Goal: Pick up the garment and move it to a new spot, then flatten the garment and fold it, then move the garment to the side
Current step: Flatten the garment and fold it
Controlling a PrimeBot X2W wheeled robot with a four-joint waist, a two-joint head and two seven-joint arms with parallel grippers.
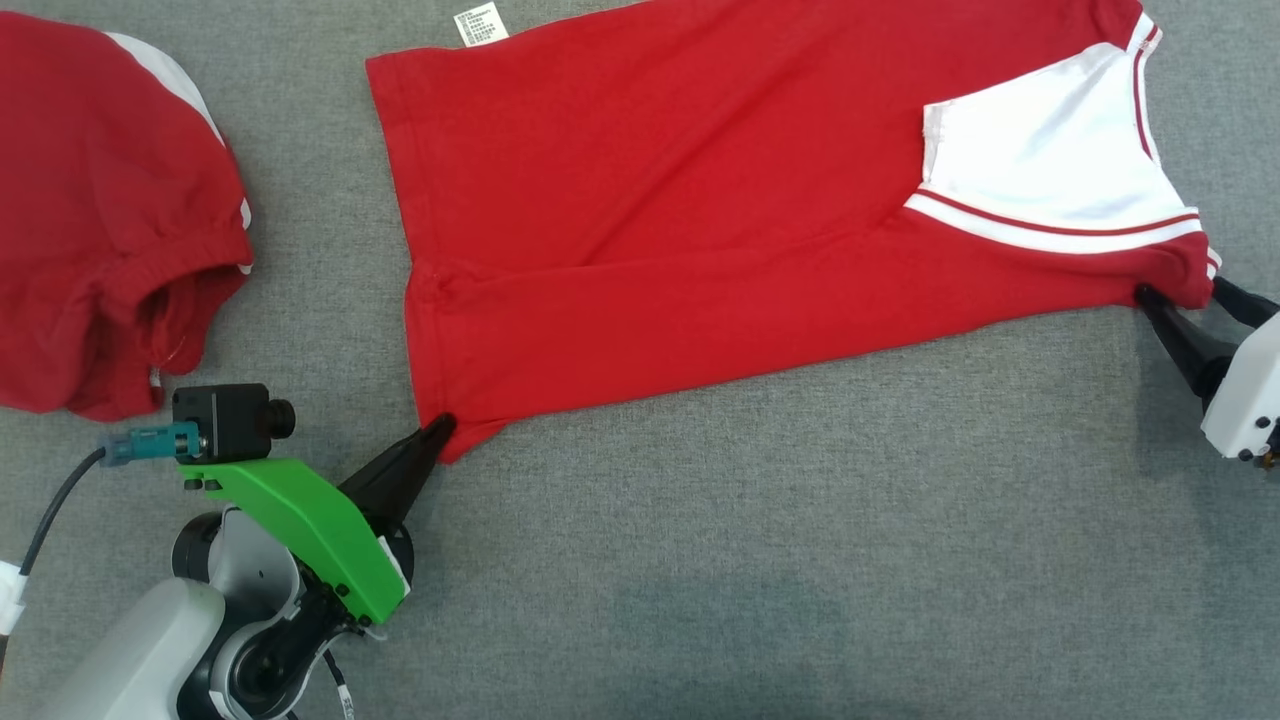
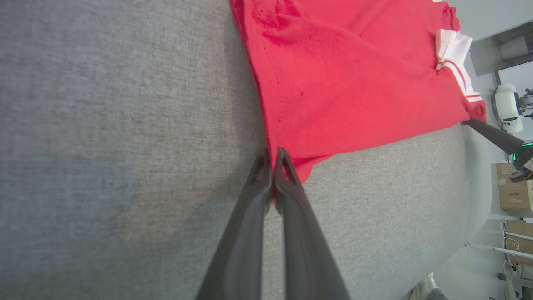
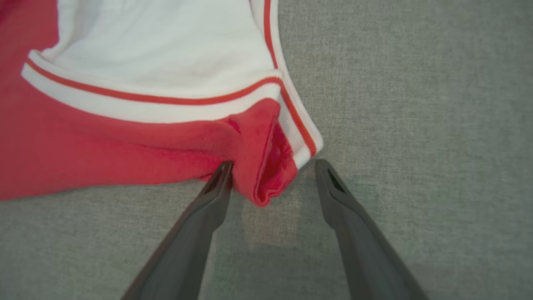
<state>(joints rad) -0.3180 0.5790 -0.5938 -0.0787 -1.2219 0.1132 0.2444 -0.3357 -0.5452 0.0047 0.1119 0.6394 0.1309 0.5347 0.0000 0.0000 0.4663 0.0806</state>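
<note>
A red garment (image 1: 650, 220) with a white striped panel (image 1: 1050, 160) lies spread on the grey cloth surface (image 1: 800, 560). My left gripper (image 1: 438, 428) is shut on its near left corner; the left wrist view shows the two fingers pressed together at the hem (image 2: 272, 156) of the garment (image 2: 354, 83). At the near right corner my right gripper (image 1: 1182, 289) stands open. In the right wrist view the bunched red corner (image 3: 266, 175) lies loose between the spread fingers of that gripper (image 3: 275, 166), and its left finger (image 3: 216, 179) touches the cloth.
A second red garment (image 1: 100, 220) with white trim lies crumpled at the far left. A white label (image 1: 480, 22) sticks out at the spread garment's far edge. Beyond the table's edge, in the left wrist view, stand cardboard boxes (image 2: 514, 196).
</note>
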